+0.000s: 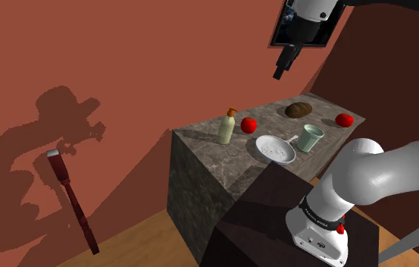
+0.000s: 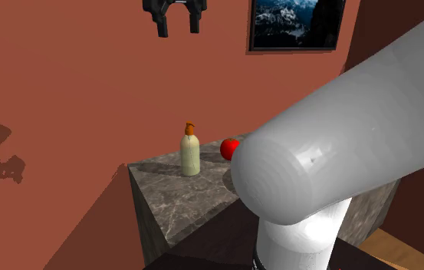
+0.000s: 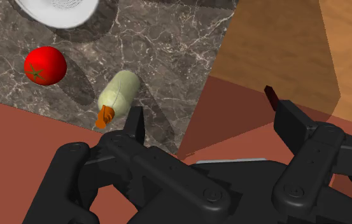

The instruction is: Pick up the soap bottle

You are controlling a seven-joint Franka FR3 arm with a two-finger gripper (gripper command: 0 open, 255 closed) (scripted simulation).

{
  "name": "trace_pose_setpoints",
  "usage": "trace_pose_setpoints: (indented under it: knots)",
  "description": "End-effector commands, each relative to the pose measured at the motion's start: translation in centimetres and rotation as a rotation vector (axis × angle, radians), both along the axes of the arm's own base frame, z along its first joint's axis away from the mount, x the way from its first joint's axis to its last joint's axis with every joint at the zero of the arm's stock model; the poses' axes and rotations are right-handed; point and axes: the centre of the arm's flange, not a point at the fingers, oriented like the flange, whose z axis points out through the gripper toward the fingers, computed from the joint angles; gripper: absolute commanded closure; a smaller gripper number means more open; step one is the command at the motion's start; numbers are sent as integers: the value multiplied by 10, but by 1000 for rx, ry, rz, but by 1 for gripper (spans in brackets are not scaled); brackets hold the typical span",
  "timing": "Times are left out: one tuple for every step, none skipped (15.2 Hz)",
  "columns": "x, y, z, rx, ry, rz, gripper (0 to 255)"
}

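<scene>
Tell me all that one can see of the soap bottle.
The soap bottle has a pale cream, rounded body and an orange pump on top. It stands upright on the grey marbled counter, near the corner at the shoulder view's left. A red tomato sits beside it, apart from it. Nothing but the counter touches it; the open gripper hangs high over the counter.

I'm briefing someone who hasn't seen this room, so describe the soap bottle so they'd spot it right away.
Find the grey marbled counter against the red-brown wall. On its top, at the shoulder view's left end, the soap bottle stands upright beside a red tomato. It is the only tall, slim thing there: pale cream with an orange pump.
</scene>
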Motion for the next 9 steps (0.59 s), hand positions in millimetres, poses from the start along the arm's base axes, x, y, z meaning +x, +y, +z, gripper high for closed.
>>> trace_pose_setpoints:
  knots:
    - [0,0,0,0,0,0,0]
    - [8,-7,-8,3,3,-2,0]
    - [17,-13,-17,6,6,-5,0]
    - [25,-20,-25,9,9,-7,0]
    - [34,-27,-34,12,12,-9,0]
    - [42,-33,-42,14,14,-12,0]
    - [50,-40,-51,17,17,-14,0]
    - [58,-47,-59,20,20,-16,0]
    - [67,-53,-68,23,23,-18,0]
